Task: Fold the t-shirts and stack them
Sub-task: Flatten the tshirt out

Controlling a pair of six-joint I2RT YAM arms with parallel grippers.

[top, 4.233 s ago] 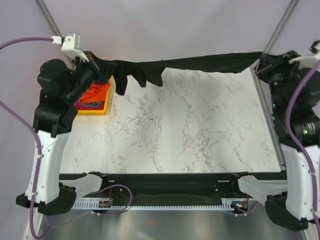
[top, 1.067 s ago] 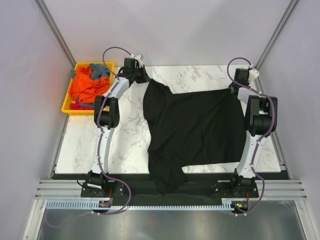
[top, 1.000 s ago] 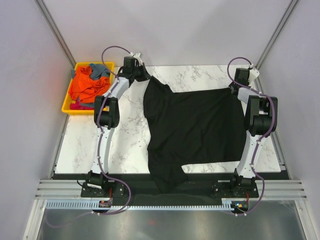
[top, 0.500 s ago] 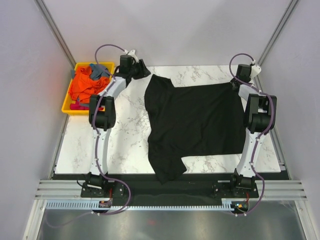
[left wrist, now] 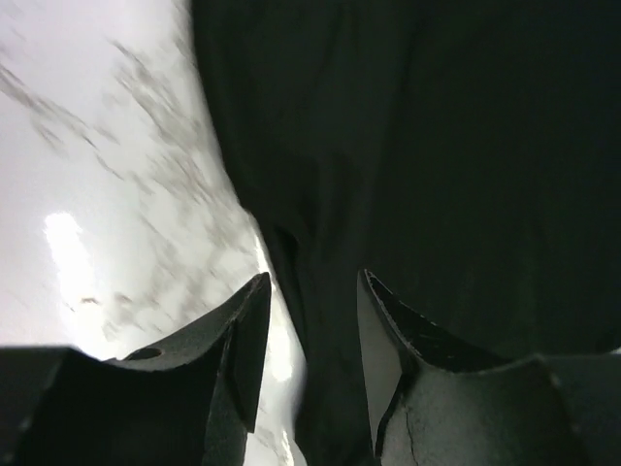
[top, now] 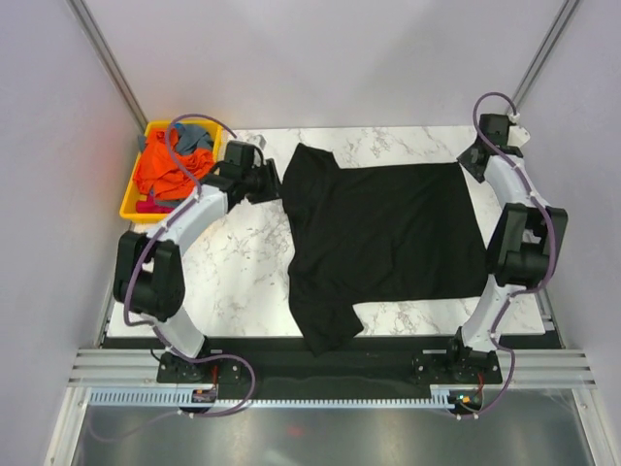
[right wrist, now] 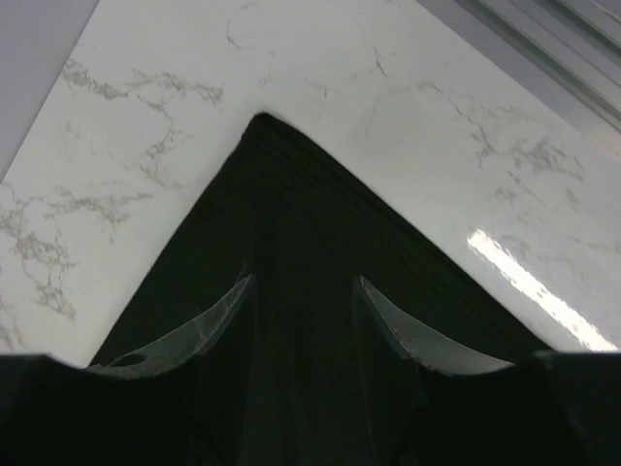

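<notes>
Black t-shirt spread flat on marble table, centre to right half. Neck end toward 9 o'clock, hem toward 3, so long axis of body runs 9 to 3. One sleeve at far-left corner; other sleeve at approx. 7 o'clock, hanging a little over the near table edge.

L gripper just beside the far sleeve, at the shirt's 10 o'clock corner. In left wrist view, fingers parted, nothing clamped betw. them, cloth edge directly below the gap.

R gripper at the far hem corner, approx. 1 o'clock of the shirt. In right wrist view, fingers also parted, hovering over black cloth w/o pinching it (corner tip visible just ahead).

Key relation: both grippers on the far long edge, one per corner, cloth lying toward 6 o'clock from each. Probably next is a lengthwise fold, far edge brought toward 6 o'clock, or first a tuck of the sleeves. For the near sleeve the L arm is nearer. Not folded yet, by my judgement.

Other shirts, orange and grey-blue, bunched in yellow tray at 10 o'clock of the table, well apart from the black one, close to L arm only.
</notes>
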